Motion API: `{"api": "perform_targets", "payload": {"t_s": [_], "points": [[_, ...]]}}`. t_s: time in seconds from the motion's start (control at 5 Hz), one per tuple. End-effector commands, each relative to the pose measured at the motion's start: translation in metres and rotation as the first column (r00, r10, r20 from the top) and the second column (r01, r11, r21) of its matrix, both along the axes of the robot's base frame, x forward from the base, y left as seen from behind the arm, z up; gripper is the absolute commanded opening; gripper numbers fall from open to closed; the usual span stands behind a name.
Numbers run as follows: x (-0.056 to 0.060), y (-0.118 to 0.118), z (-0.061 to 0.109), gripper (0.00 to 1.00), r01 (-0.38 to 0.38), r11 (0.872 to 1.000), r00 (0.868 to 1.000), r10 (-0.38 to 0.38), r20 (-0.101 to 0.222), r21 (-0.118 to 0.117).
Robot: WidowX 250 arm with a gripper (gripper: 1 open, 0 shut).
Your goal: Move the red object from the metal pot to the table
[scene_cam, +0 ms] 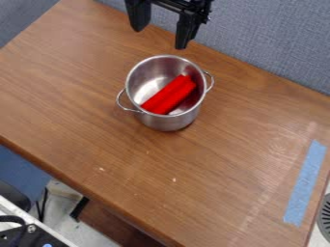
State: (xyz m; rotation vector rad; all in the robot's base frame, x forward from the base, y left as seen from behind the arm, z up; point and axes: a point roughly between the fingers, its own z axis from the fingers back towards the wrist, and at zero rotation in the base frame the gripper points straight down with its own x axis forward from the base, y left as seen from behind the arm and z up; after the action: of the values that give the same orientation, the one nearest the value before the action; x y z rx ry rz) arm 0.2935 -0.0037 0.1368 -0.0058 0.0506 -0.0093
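The red object point(169, 94), a bright red bar with rounded ends, lies slanted inside the metal pot point(184, 115). This small shiny steel pot stands upright on the brown wood-grain table point(116, 164), with a loop handle at its left side. My gripper point(161, 21) hangs at the top of the view, above and behind the pot, pointing down. Its black fingers point(186, 29) stand apart, open, with nothing between them. It touches neither the pot nor the red bar.
A strip of blue tape point(304, 179) runs along the table's right part near the edge. The table's near edge drops off at the lower left, with dark equipment point(19, 227) below it. A grey wall stands behind the table.
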Motion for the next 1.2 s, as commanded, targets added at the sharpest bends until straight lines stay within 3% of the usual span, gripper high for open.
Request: {"api": "perform_targets", "payload": {"t_s": [0.0,0.2,0.4,0.6,0.8,1.0], "points": [[0.001,-0.02,0.001,1.0,-0.204,0.979,0.979,0.204,-0.018,-0.006],[0.013,-0.035,0.012,1.0,-0.403,0.915,0.915,0.403,-0.035,-0.001],[0.014,-0.04,-0.016,1.0,-0.422,0.906,0.906,0.423,-0.032,0.02],[0.011,-0.044,-0.042,1.0,-0.441,0.896,0.897,0.441,0.008,0.044],[0.007,-0.043,-0.058,1.0,-0.532,0.843,0.846,0.532,0.019,0.076],[0.006,-0.048,-0.075,1.0,-0.662,0.746,0.749,0.661,0.037,0.069]]}}
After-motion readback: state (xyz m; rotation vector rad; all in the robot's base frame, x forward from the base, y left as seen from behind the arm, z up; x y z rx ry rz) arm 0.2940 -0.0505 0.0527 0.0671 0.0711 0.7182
